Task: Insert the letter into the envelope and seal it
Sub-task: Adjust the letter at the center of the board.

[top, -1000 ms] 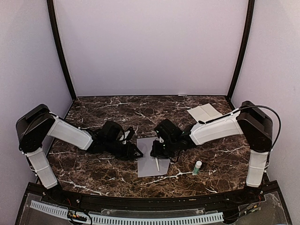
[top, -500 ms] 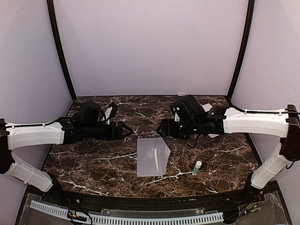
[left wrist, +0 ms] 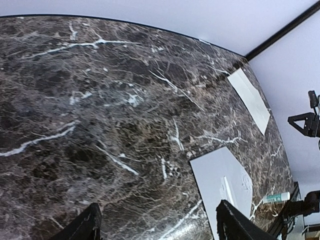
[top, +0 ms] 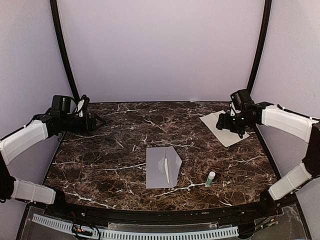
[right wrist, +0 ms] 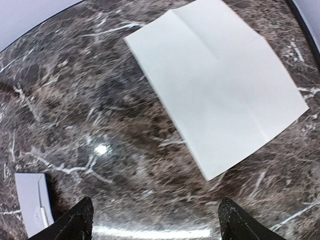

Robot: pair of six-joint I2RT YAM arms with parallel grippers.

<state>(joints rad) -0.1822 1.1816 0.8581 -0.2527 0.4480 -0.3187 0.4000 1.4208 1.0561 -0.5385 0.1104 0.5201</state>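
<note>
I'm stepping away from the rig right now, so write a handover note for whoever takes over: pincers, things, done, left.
Left pincer: open, empty, at the far left of the table.
Right pincer: open, empty, near the letter.
Letter: flat and unfolded at the far right, outside the envelope.
Envelope: centre front, flap looks open.
Glue stick: right of the envelope.
Done: nothing that shows.
Left: fold the letter, insert it, seal.

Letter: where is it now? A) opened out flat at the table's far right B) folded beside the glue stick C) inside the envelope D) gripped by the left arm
A: the letter lies opened out, creases showing, at the far right of the table, well apart from the grey envelope.
</note>
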